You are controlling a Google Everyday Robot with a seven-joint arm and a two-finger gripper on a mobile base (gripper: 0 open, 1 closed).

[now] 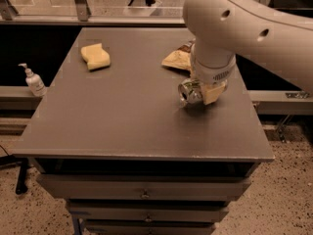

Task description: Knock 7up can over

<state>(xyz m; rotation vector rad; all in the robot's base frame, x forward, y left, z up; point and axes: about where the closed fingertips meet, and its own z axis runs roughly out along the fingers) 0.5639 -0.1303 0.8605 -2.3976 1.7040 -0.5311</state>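
Observation:
The 7up can lies tipped on its side on the grey table, its silver top facing the front left. My gripper is right over it at the table's right side, its fingers opening around the can to let it go. The white arm comes in from the upper right and hides the rest of the can.
A yellow sponge lies at the back left of the table. A crumpled snack bag lies at the back, just behind the arm. A white pump bottle stands on a ledge left of the table. Drawers run below the front edge.

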